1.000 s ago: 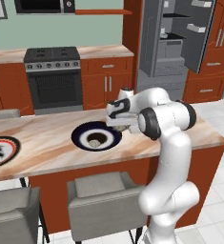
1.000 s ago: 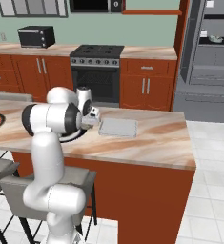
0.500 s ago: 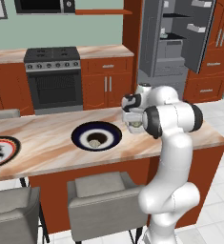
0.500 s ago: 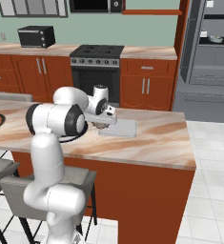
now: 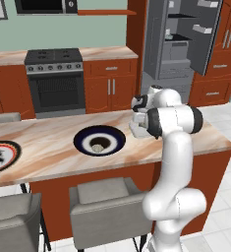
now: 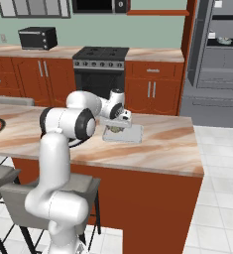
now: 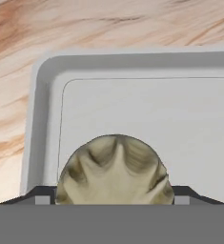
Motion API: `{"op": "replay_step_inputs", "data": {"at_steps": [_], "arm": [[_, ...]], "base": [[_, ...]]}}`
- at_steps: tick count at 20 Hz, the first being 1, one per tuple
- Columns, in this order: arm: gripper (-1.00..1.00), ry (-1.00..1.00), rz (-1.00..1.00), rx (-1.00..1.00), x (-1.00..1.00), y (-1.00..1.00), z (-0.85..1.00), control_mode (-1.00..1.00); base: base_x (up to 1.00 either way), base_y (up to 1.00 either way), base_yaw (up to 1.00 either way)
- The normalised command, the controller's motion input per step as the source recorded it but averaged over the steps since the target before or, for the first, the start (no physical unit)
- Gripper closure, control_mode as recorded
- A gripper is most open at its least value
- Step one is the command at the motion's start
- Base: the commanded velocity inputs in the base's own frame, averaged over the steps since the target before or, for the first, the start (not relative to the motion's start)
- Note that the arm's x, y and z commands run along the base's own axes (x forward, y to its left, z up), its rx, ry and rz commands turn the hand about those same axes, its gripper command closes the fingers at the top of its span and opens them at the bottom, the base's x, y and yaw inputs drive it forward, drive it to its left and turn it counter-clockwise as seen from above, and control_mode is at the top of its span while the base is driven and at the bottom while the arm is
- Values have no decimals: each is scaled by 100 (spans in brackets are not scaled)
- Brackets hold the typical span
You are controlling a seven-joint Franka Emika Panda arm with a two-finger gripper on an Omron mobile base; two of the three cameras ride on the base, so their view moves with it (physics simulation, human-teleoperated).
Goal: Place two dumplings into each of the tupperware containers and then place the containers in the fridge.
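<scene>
Swung over from the plate (image 5: 99,140) side, my claw (image 7: 114,202) pinches a dumpling (image 7: 114,169) above the grey tub's (image 7: 46,119) left part; soft, light, hold its sides.

Two rear base views sharing the counter (image 5: 48,147); close downward hand view.

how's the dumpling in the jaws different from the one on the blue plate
The held dumpling sits between the jaws of the gripper, above the pale grey container; the plate dumpling rests on the dark-blue plate. The held dumpling is over the island's right part; the plate dumpling lies further left. Both are small beige lumps; pleats show only on the held one.
</scene>
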Motion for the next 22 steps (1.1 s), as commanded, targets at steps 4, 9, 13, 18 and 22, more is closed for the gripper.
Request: {"op": "replay_step_inputs", "data": {"at_steps": [4,9,13,18,22], "arm": [[-100,0,0,0,42,0,-19,-100],[-100,1,0,0,18,0,-7,-100],[-100,4,0,0,0,0,0,-100],[-100,2,0,0,-11,12,0,-100],[-100,0,0,0,-58,51,7,-100]], "base": [[0,0,0],[0,0,0],[0,0,0],[0,0,0],[0,0,0]]}}
